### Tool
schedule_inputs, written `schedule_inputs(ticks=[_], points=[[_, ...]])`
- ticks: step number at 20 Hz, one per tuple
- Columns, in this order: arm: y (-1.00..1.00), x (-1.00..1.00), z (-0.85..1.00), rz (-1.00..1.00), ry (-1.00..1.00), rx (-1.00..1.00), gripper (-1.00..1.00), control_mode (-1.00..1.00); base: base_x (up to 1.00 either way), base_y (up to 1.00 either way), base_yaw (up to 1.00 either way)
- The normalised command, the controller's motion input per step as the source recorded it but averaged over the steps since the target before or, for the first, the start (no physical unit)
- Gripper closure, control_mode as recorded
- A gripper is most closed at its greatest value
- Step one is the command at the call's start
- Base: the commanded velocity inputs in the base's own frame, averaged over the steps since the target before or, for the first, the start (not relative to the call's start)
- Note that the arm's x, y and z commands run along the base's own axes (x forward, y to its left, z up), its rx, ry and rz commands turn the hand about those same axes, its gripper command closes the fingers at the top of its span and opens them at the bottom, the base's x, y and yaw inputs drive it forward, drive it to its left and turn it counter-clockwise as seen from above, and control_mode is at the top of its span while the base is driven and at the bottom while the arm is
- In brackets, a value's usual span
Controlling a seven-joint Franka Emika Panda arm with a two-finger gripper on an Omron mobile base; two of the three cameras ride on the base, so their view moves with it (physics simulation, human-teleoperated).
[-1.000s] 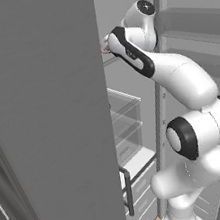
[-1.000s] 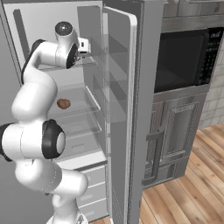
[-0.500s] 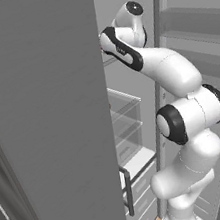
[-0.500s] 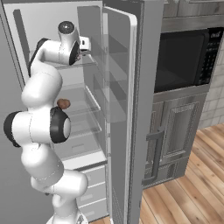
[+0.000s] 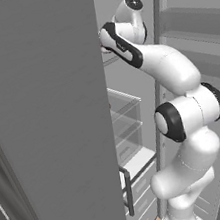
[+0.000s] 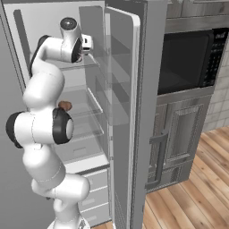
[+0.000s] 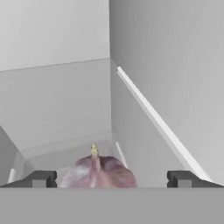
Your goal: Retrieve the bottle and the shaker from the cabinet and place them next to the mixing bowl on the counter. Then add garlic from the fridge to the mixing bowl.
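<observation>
Gripper [image 7: 109, 179] is spread wide inside the fridge [image 6: 134, 89], up at the top shelf, holding nothing. The garlic [image 7: 98, 173] sits directly ahead, between the two fingertips [image 7: 40, 179] but close to the left one, with a clear gap only on the right, stem tip up. Beyond it are the fridge's pale back wall and corner. From the right base view, a small brown item [image 6: 65, 106] lies on a shelf below the hand.

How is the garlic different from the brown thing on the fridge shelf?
The garlic is pale with purplish streaks and a yellowish stem tip; the brown thing is plain reddish-brown. The garlic sits between the gripper's open fingertips; the brown thing lies on a lower shelf behind the arm's elbow, away from the gripper. Both are small, rounded, and inside the fridge.
</observation>
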Motion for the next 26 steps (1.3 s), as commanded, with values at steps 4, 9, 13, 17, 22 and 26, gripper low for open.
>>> schedule_inputs(ticks=[4, 9, 13, 17, 22, 26], points=[[0.00, -0.18, 0.33, 0.00, 0.00, -0.01, -1.00, -1.00, 0.00, 0.00, 0.00], [0.05, -0.02, -0.12, 0.00, 0.00, 0.00, -1.00, -1.00, 0.00, 0.00, 0.00], [0.09, 0.00, -0.29, 0.00, 0.00, 0.00, -1.00, -1.00, 0.00, 0.00, 0.00], [0.01, -0.06, -0.11, 0.00, 0.00, 0.00, -1.00, -1.00, 0.00, 0.00, 0.00], [0.00, 0.05, 0.00, 0.00, -0.01, 0.00, -1.00, -1.00, 0.00, 0.00, 0.00], [0.00, 0.05, -0.05, 0.00, 0.00, 0.00, -1.00, -1.00, 0.00, 0.00, 0.00]])
